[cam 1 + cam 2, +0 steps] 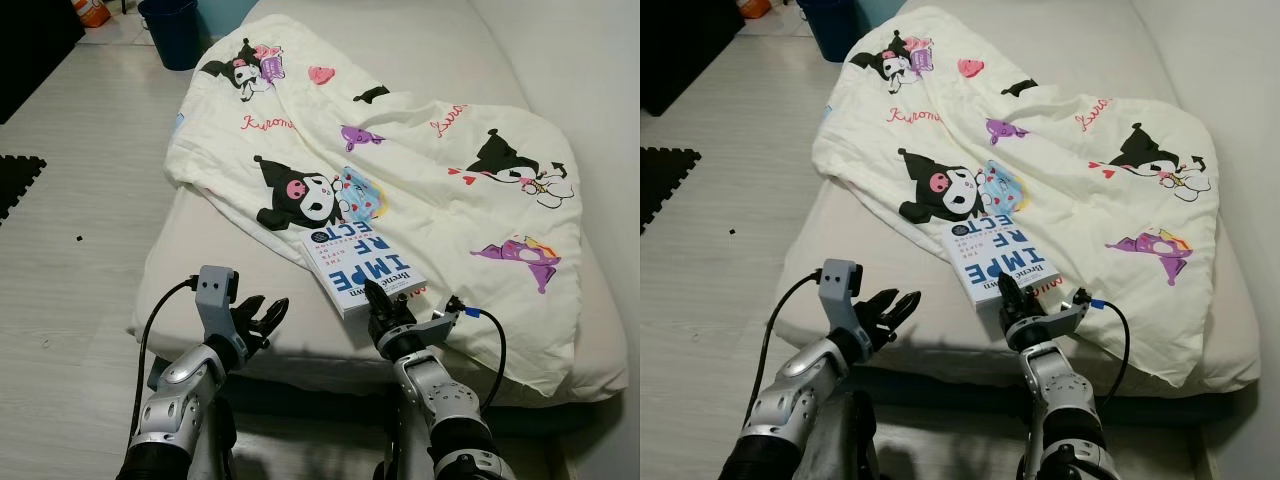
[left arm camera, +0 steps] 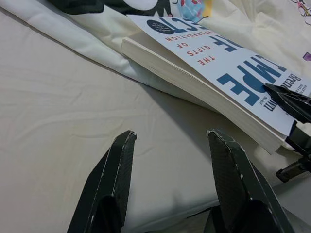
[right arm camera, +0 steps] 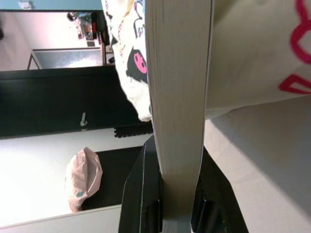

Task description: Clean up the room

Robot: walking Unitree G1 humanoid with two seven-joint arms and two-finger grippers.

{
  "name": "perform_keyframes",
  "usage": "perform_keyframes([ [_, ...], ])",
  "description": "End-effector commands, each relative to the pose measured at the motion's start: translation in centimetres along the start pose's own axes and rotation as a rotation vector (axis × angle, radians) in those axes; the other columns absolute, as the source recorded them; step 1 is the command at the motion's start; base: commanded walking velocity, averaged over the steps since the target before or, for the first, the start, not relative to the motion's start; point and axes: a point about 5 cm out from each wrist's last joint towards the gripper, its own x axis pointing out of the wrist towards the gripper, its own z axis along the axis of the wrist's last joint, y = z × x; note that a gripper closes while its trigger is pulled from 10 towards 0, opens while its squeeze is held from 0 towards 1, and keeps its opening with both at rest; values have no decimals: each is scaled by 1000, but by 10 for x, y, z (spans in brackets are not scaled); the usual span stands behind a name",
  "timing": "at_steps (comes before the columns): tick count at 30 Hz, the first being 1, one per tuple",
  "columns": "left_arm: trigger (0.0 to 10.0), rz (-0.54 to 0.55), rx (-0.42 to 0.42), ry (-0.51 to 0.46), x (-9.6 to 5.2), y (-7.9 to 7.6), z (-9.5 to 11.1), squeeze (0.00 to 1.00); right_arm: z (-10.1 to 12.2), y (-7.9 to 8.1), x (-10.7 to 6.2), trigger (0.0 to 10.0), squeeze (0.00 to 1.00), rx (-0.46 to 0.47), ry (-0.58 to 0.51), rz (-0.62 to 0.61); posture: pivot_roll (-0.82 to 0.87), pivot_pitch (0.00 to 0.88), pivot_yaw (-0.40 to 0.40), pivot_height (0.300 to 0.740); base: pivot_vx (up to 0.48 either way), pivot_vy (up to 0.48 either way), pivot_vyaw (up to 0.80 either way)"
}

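— Two black-fingered grippers work at the near edge of a cream mattress (image 1: 240, 350). What is the right gripper (image 1: 385, 312) holding?

— A white paperback book (image 1: 360, 265), clamped by its near edge. The right wrist view shows the page block (image 3: 177, 97) pinched between the two black fingers (image 3: 141, 194), one on each cover. The book's near end is held up off the mattress, its far end resting on a cream cartoon-print blanket (image 1: 420, 150).

— What can be read on the cover?

— Large blue letters, upside down from the head camera, spell "IMPE", "RF" and "ECT" on separate lines. In the left wrist view, small red capitals read "THE GIFTS OF" and part of a longer word beside them, with a dark round seal (image 2: 167, 25) near one corner. An author line starting "Bren" sits by the gripped end; the rest is too small to read.

— Any writing on the blanket?

— Red script reading "Kuromi" (image 1: 268, 124) near a black-and-white cartoon character (image 1: 295, 195), with a second, partly folded script word further right.

— And the left gripper (image 1: 262, 318)?

— It hovers just above the bare mattress edge, to the left of the book and apart from it, fingers (image 2: 114, 184) spread and grasping nothing.

— What else is in the room?

— A dark blue waste bin (image 1: 172, 30) stands on the pale wood-look floor (image 1: 70, 200) beyond the bed's far left corner. A black foam mat (image 1: 15, 180) lies at the left edge.
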Motion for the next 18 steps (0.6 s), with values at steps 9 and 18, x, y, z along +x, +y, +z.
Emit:
perform_keyframes([
  [9, 10000, -16, 30, -11, -8, -7, -3, 0, 8, 95, -2, 0, 0, -124, 75, 494, 26, 159, 15, 537, 0, 0, 0],
  [18, 10000, 42, 36, -34, -4, -3, 0, 0, 31, 99, 0, 0, 0, -429, -20, 422, 17, 142, 11, 537, 0, 0, 0],
])
